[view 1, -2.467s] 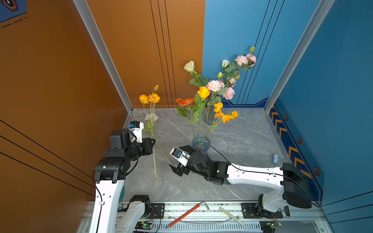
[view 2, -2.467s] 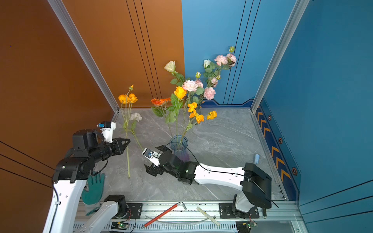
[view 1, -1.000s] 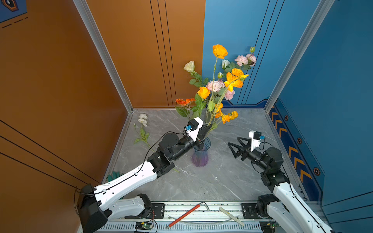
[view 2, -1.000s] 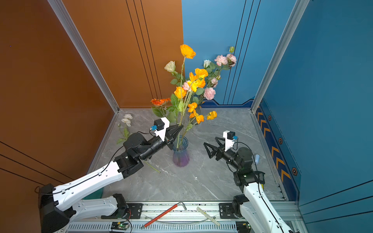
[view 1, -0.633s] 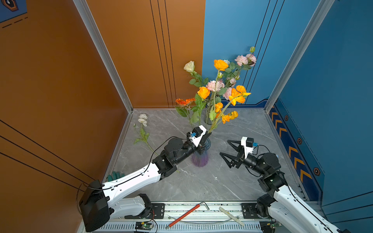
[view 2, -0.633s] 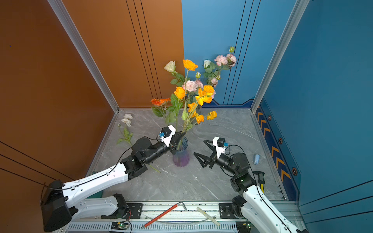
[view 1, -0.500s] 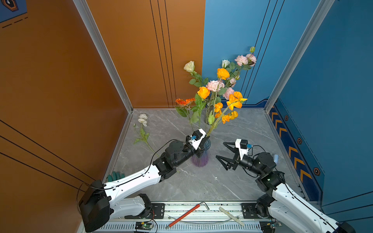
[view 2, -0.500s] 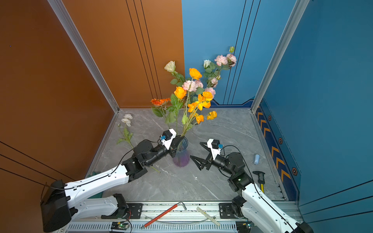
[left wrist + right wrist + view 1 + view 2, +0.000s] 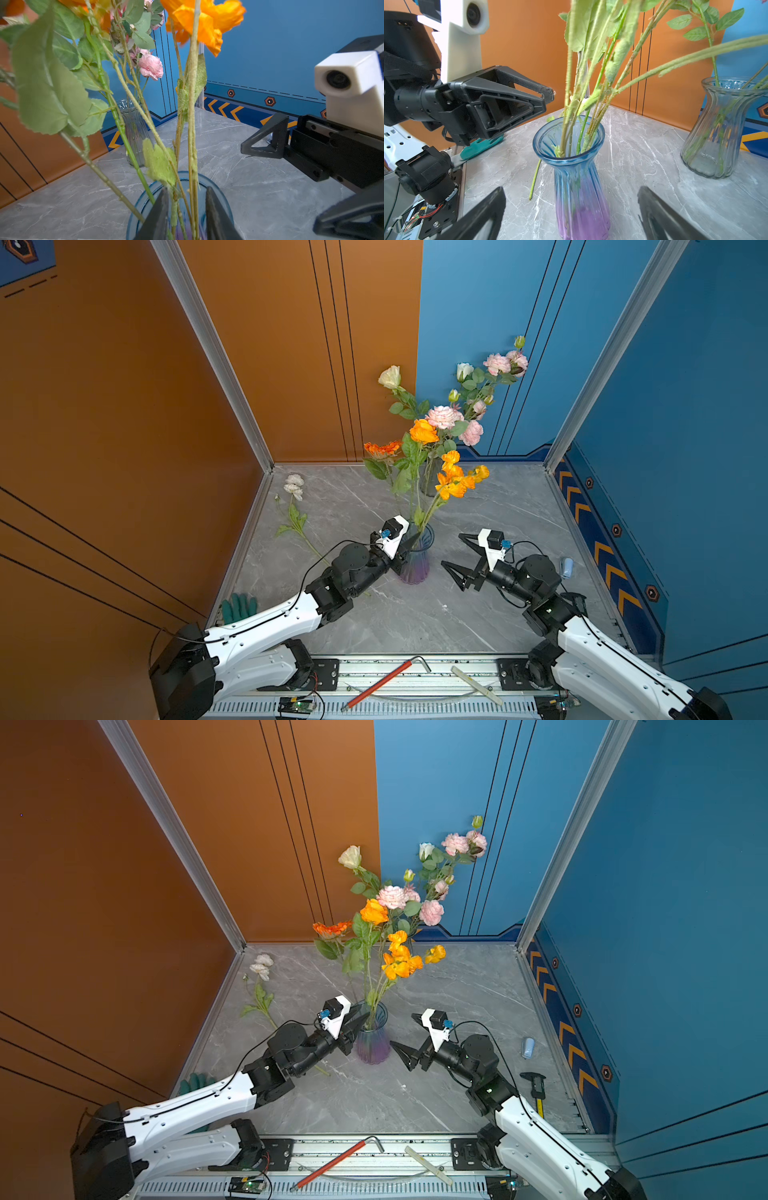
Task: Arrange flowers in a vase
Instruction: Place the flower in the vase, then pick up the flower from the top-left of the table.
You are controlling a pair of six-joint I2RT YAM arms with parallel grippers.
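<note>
Tipping of the blue-purple vase [image 9: 414, 570] is risked if flower stems [image 9: 192, 124] are snagged by the parted left pincer [image 9: 187, 188]; the right pincer [image 9: 451, 549], at its 3 o'clock, is spread wide.

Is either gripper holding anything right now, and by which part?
Nothing is held. The left gripper stands with jaws apart around the flower stems at the mouth of the blue vase, without pinching them; the right gripper is wide open and empty.

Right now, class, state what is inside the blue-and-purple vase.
Several green flower stems stand inside the blue-and-purple vase, leaning out over its rim. Their lower ends, behind the tinted purple glass, cannot be made out.
</note>
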